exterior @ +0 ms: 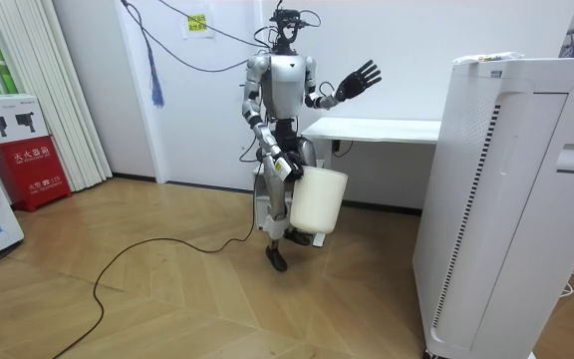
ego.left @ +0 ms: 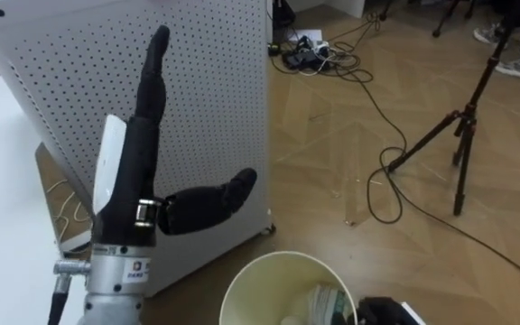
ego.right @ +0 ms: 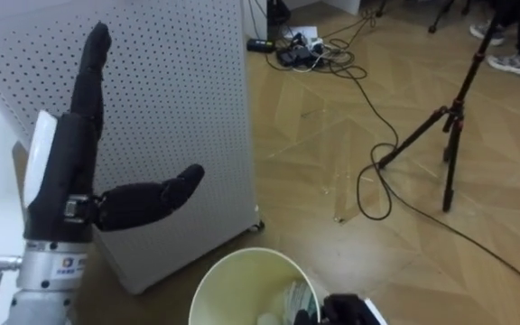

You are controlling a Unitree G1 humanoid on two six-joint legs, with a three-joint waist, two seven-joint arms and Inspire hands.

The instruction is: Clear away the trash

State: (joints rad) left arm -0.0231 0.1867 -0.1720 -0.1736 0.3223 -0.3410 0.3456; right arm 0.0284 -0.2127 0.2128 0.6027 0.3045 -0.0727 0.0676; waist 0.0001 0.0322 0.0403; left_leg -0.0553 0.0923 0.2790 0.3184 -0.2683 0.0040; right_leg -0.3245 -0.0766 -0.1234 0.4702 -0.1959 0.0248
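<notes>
Garbage lay inside the waste bin, its rim gripped by the right hand; the left hand was raised, fingers straight. Risk: the one-sided grip could tilt the bin and spill its contents.

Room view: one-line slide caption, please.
Robot beside the white table, left hand raised open, right hand holding a white bin.

The left hand has black fingers and thumb, a white plate on its back and a silver wrist. Beside it is a white panel, dotted all over with small dark holes. The bin is cream. The floor is warm brown wood in a herringbone pattern, and the tripod on it is black.
</notes>
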